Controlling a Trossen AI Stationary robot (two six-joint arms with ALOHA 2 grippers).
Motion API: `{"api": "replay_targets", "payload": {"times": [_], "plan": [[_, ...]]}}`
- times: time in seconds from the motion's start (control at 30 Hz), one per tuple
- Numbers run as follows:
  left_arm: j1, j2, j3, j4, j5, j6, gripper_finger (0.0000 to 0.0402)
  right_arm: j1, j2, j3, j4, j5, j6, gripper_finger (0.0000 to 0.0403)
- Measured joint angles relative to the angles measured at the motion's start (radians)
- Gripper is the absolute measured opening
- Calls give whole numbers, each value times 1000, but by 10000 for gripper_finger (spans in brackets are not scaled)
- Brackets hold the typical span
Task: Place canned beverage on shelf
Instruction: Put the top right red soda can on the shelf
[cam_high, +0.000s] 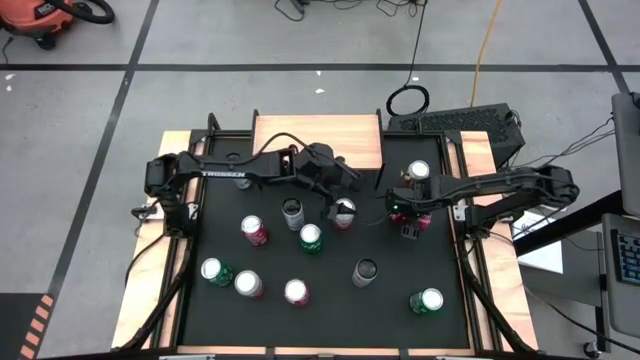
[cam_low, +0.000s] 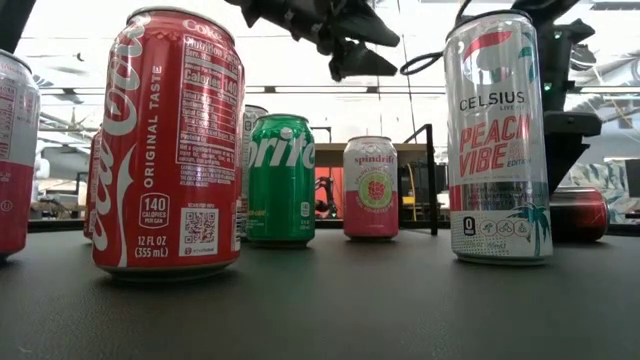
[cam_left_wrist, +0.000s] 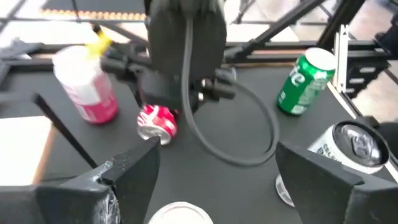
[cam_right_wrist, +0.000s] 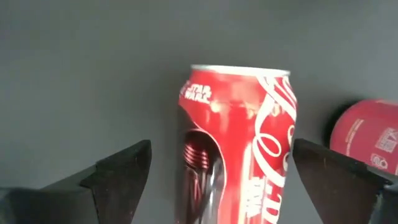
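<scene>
1. Coke can (cam_right_wrist: 239, 146) lying on its side on mat (cam_high: 330, 310), right-centre, well apart from shelf (cam_high: 318, 140) at far edge.
2. Right gripper (cam_high: 411, 222) directly over it, jaws wide, straddling can, not touching; nothing held.
3. Left gripper (cam_high: 336, 203) wide too, empty, hovering by upright cans mid-mat.
4. Risks: round can rolling away as jaws close; off-centre pinch slipping; second red can (cam_right_wrist: 367, 137) just beside it getting bumped.
5. Arms near each other; possible clash on lift toward shelf.

floor (cam_high: 250, 90): grey, black tape lines; orange vacuum (cam_high: 40, 22); yellow cable (cam_high: 487, 40)
</scene>
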Motion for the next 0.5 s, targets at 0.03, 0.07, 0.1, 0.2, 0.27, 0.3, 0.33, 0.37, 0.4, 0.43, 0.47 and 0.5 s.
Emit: {"api": "replay_targets", "payload": {"times": [0.03, 0.07, 0.1, 0.2, 0.27, 0.3, 0.33, 0.37, 0.4, 0.43, 0.47, 0.5], "plan": [[0, -6, 1, 7, -9, 2, 315, -4, 8, 0, 0, 0, 0, 370], [0, -15, 1, 2, -13, 9, 315, -8, 16, 0, 0, 1, 0, 370], [-1, -25, 0, -16, -16, 15, 315, -11, 25, 0, 0, 0, 0, 370], [-2, -33, 1, -13, -17, 17, 315, -22, 52, 0, 2, 0, -13, 370], [-2, -32, 1, -17, -17, 17, 315, -28, 71, 0, 13, -9, -26, 369], [-2, -30, 1, -19, -17, 17, 315, -32, 82, 0, 17, -24, -35, 367], [-2, -30, 0, -21, -17, 17, 315, -35, 94, 0, 23, -34, -40, 365], [-2, -30, 0, -20, -17, 17, 315, -38, 108, 0, 34, -46, -48, 362], [-2, -30, 0, -20, -17, 17, 315, -41, 122, 0, 45, -56, -52, 358], [-4, -31, 0, -20, -17, 17, 315, -43, 138, 0, 57, -67, -57, 354], [-6, -31, 0, -20, -17, 17, 315, -44, 155, 0, 66, -74, -61, 350], [-8, -31, 0, -22, -17, 17, 315, -45, 171, 0, 73, -81, -68, 345]]}}
